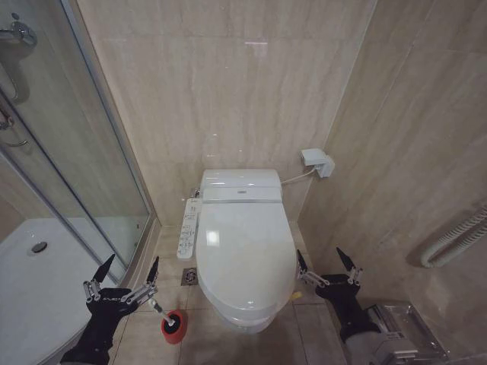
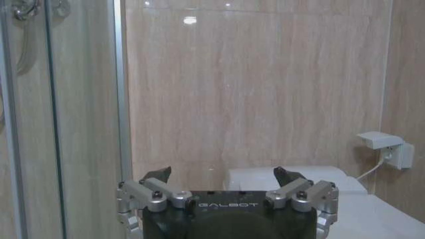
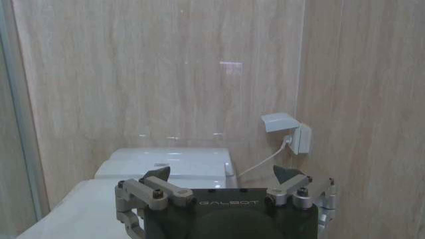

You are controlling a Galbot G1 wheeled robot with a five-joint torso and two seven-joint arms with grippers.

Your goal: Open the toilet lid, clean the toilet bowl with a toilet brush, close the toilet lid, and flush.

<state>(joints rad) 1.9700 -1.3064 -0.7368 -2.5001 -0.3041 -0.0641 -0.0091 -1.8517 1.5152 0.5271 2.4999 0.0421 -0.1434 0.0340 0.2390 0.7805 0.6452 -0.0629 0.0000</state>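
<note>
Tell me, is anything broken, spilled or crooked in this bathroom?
Nothing stands out. The toilet lid is shut and level, the toilet brush stands in its red holder on the floor, and both open hands, left hand and right hand, hover beside the toilet.

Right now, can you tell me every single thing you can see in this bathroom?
toilet lid: one, glossy white, shut over the bowl, centre of the floor.
toilet tank: one, white, against the back wall.
control panel: one, white with buttons, on the toilet's left side.
toilet brush: one, white handle, standing in its holder.
brush holder: one, red, on the floor left of the toilet.
floor drain: one, metal, beside the toilet.
wall socket: one, white, on the right wall.
shower enclosure: one, glass, far left.
left gripper: black, open, above the holder.
right gripper: black, open, right of the toilet.
</note>
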